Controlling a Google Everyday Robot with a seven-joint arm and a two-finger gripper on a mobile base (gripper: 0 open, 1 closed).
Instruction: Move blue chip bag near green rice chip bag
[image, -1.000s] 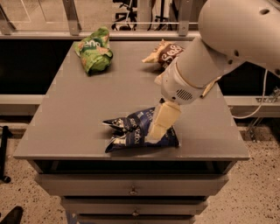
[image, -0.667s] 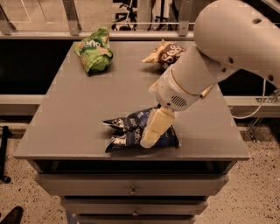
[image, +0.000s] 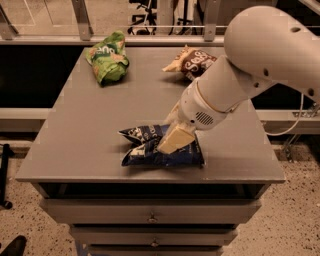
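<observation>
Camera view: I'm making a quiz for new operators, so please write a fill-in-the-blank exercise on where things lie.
The end effector rests on the blue chip bag, near the table's ____ edge.
The green rice chip bag lies at the far ____ corner.
The brown bag lies partly hidden behind the robot's ____.
Missing: front; left; arm.

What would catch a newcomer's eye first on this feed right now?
The bulky white arm reaches in from the upper right, with its gripper down on the blue chip bag near the front edge of the grey table. Next comes the green rice chip bag at the far left corner, well apart from the blue one, and a brown bag at the far edge beside the arm.
</observation>
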